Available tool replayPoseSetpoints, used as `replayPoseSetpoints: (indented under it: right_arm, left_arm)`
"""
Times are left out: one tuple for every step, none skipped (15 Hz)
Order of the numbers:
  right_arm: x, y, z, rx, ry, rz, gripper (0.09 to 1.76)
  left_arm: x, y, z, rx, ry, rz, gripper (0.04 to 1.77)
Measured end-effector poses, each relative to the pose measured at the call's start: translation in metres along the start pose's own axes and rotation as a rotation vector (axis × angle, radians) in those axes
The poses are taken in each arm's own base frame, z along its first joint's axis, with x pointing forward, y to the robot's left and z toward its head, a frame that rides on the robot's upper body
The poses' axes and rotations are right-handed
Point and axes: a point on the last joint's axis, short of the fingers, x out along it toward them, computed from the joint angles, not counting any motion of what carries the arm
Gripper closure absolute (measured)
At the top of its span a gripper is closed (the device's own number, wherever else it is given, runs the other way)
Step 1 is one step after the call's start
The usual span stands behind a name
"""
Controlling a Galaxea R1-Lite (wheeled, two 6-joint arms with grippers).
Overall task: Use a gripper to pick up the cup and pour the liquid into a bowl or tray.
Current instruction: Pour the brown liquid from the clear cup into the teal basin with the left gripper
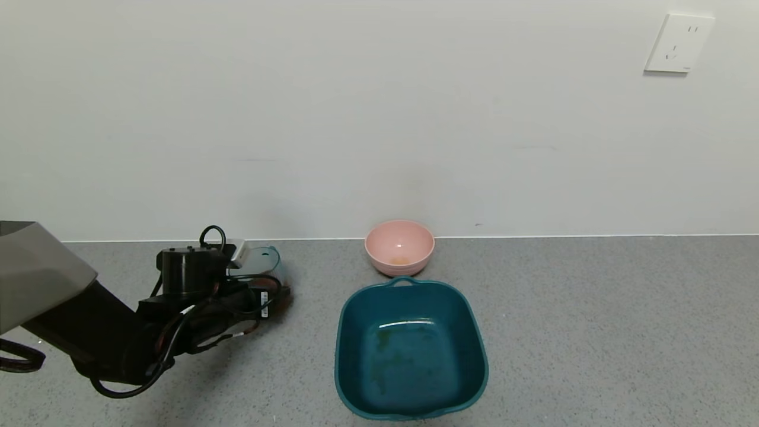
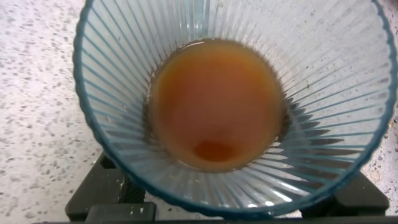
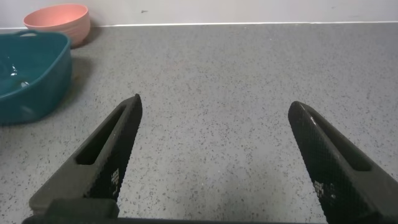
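Observation:
The ribbed, translucent pale blue cup [image 1: 262, 261] stands upright on the grey counter at the left. It fills the left wrist view [image 2: 323, 74], with brown-orange liquid [image 2: 214, 102] lying level in its bottom. My left gripper [image 1: 270, 292] is shut on the cup's lower body, and a black finger [image 2: 102, 190] shows on each side under the rim. The dark teal basin [image 1: 468, 308] sits at centre front, to the right of the cup. My right gripper [image 3: 214, 106] is open and empty over bare counter, out of the head view.
A round pink bowl [image 1: 399, 246] with an orange trace inside stands behind the basin by the wall. The right wrist view also shows the basin [image 3: 37, 68] and the pink bowl [image 3: 59, 18]. Bare counter lies to the basin's right.

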Motion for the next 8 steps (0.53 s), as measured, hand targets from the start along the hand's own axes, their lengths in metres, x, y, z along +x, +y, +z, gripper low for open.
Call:
replayPoseSetpoints:
  right_arm:
    - [0.000, 0.000, 0.000, 0.000, 0.000, 0.000, 0.14]
    - [0.000, 0.000, 0.000, 0.000, 0.000, 0.000, 0.14]
    - [0.000, 0.000, 0.000, 0.000, 0.000, 0.000, 0.14]
    - [0.000, 0.000, 0.000, 0.000, 0.000, 0.000, 0.14]
    - [0.000, 0.000, 0.000, 0.000, 0.000, 0.000, 0.14]
    - [0.000, 0.000, 0.000, 0.000, 0.000, 0.000, 0.14]
    - [0.000, 0.000, 0.000, 0.000, 0.000, 0.000, 0.14]
    - [0.000, 0.000, 0.000, 0.000, 0.000, 0.000, 0.14]
  left_arm:
    - [-0.002, 0.001, 0.002, -0.001, -0.006, 0.002, 0.55]
    - [-0.004, 0.002, 0.003, -0.003, -0.010, 0.005, 0.55]
    - [-0.006, 0.003, 0.006, -0.004, -0.016, 0.007, 0.55]
    - [-0.009, 0.004, 0.009, -0.005, -0.026, 0.008, 0.55]
    - [-0.013, 0.005, 0.012, -0.006, -0.038, 0.008, 0.56]
    - [-0.016, 0.005, 0.015, -0.003, -0.048, 0.007, 0.56]
    - [-0.020, 0.005, 0.017, 0.005, -0.053, 0.006, 0.56]
    - [-0.025, 0.004, 0.019, 0.016, -0.044, 0.003, 0.56]
